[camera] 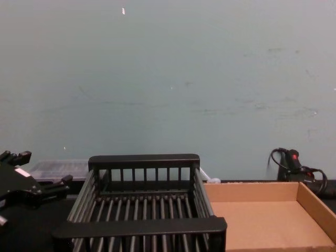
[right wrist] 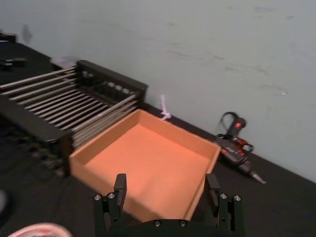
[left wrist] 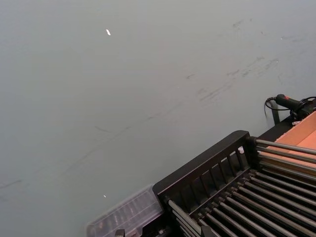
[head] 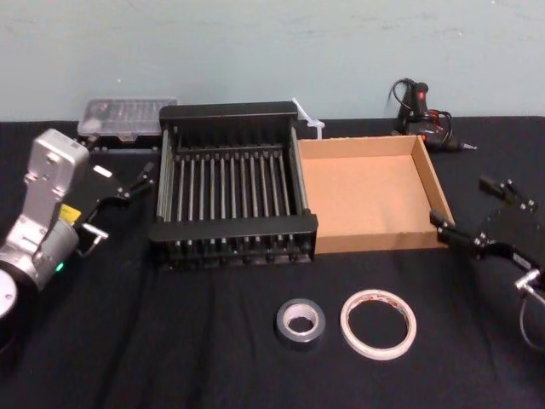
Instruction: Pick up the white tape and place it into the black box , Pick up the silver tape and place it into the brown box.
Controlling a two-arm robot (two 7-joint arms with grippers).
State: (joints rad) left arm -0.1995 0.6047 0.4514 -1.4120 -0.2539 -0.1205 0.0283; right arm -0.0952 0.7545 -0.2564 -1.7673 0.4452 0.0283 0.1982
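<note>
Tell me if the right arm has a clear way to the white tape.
Probably yes: the right gripper hovers open beside the brown box, and the white tape lies flat nearby with nothing between them.

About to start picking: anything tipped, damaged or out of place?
Nothing stands out. The white tape and silver tape lie flat before the empty black box and brown box; left hand and right hand hover open at either side.

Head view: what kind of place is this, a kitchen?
Not a kitchen. It is more likely a workshop or robot lab: a black-covered table, a corded power tool at the back, and a clear plastic case beside the crate.
</note>
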